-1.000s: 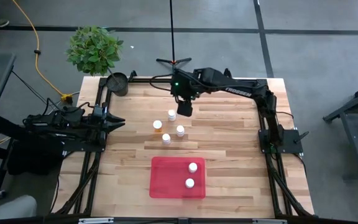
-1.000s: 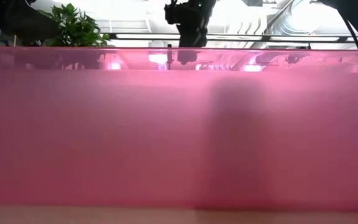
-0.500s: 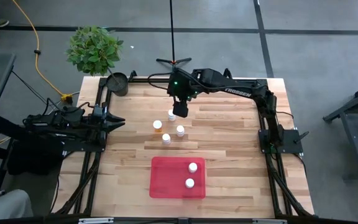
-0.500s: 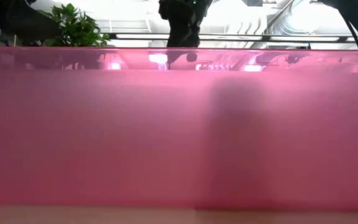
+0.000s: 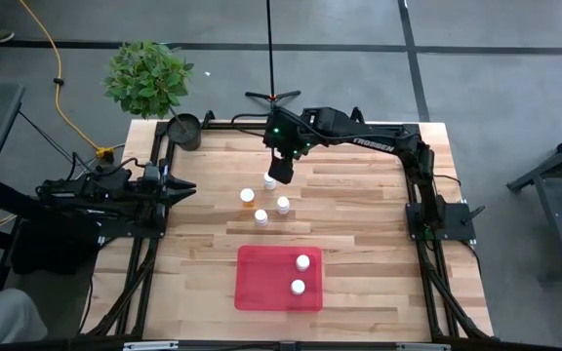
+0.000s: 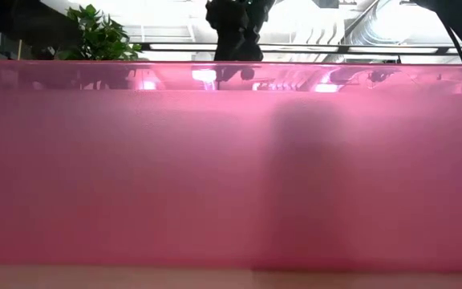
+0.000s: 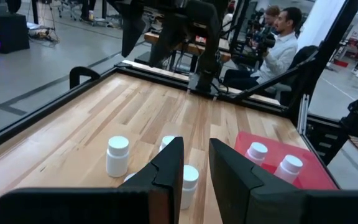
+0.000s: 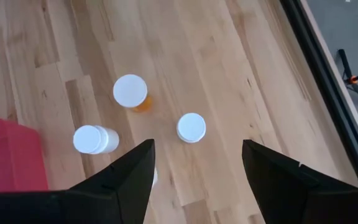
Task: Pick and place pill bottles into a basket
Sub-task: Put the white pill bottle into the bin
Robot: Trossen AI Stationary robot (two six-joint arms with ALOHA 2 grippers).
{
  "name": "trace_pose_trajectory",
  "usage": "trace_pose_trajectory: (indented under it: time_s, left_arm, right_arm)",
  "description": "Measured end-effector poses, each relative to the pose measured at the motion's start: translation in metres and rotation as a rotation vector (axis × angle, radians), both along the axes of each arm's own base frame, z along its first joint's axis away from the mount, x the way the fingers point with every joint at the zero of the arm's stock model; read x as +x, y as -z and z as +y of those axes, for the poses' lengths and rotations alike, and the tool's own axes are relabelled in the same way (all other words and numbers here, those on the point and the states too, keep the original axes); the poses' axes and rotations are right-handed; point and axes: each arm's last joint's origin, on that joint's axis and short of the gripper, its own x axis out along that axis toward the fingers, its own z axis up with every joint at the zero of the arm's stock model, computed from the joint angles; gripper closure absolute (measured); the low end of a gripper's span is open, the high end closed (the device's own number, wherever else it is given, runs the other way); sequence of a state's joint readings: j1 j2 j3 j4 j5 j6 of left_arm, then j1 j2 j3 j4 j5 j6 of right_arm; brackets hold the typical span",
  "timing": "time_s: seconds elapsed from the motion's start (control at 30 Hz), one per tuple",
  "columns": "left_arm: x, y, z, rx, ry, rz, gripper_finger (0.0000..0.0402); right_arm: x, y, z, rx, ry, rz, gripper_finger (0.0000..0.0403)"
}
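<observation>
The right claw [image 5: 271, 179] has shifted left, spread wide above the rear pill bottle [image 8: 191, 127].

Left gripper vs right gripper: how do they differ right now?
Position: the left gripper waits at the table's left edge, away from the bottles; the right gripper hangs over the loose pill bottles.
Fingers: the left gripper's fingers show a narrow gap; the right gripper's are spread wide.
Aim: the left gripper points across the table, the right gripper points down at it.
Shared: both hold nothing.
</observation>
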State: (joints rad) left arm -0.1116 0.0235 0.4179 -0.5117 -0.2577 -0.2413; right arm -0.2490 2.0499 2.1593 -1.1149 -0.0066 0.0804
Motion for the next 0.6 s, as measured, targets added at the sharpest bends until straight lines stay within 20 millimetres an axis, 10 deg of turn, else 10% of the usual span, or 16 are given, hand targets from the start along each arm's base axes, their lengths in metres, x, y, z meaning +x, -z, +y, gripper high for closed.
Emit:
trace_pose_trajectory:
  time_s: [0.6]
  left_arm:
    - [0.0, 0.0, 0.0, 0.0, 0.001, -0.001, 0.0291]
  right_arm:
    - [0.012, 0.05, 0.006, 0.204, 0.025, 0.216, 0.0093]
